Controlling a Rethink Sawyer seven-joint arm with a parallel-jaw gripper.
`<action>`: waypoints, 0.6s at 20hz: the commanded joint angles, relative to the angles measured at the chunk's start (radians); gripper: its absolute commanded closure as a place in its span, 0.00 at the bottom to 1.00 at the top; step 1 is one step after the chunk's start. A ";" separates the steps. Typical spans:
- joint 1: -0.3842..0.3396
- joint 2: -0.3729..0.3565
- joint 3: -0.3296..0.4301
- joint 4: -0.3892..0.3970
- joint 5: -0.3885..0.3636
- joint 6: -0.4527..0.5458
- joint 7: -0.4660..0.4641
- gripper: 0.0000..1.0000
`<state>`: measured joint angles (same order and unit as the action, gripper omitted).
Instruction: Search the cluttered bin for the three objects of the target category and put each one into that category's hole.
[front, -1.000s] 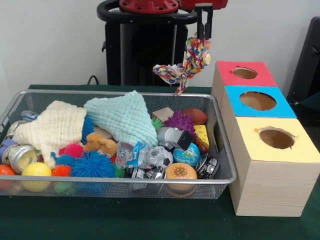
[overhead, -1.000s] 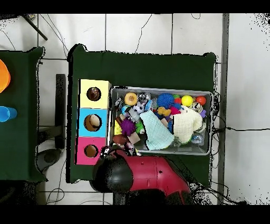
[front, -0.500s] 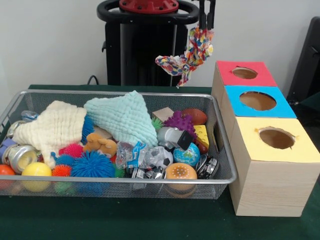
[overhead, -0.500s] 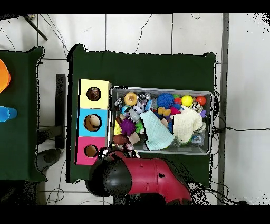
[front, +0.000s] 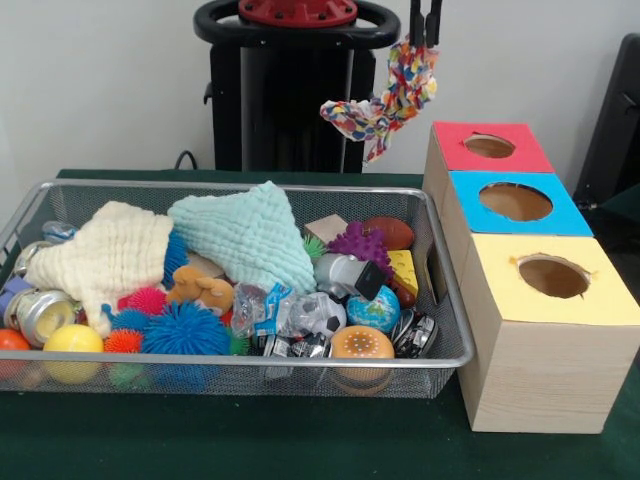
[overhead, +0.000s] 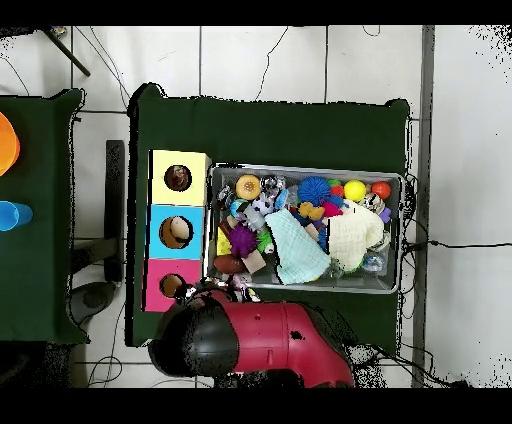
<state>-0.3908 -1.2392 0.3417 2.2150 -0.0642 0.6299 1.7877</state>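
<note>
A wire mesh bin sits on a dark green bench, packed with clutter: a cream cloth, a mint green cloth, spiky rubber balls in blue, pink and orange, a purple spiky ball, a small brown football, a globe ball, a yellow ball and crushed cans. Just beside the bin stands a row of three wooden boxes, each with a round hole in its top: a red-topped box farthest back, a blue-topped box in the middle, a yellow-topped box nearest.

At the top of the front view, the gripper has its fingers clamped on a multicoloured spotted cloth. The cloth dangles in the air, clear of the bin, above its far right corner and just left of the red-topped box. From overhead, the red arm covers the gripper beside the red box's hole.
</note>
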 joint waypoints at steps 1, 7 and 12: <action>0.023 -0.015 -0.005 -0.011 0.049 0.121 0.100 1.00; 0.072 -0.025 -0.018 -0.052 0.047 0.149 0.148 1.00; 0.109 -0.024 -0.030 -0.083 0.043 0.171 0.177 1.00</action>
<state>-0.3092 -1.2624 0.3384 2.1974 -0.0499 0.6784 1.7877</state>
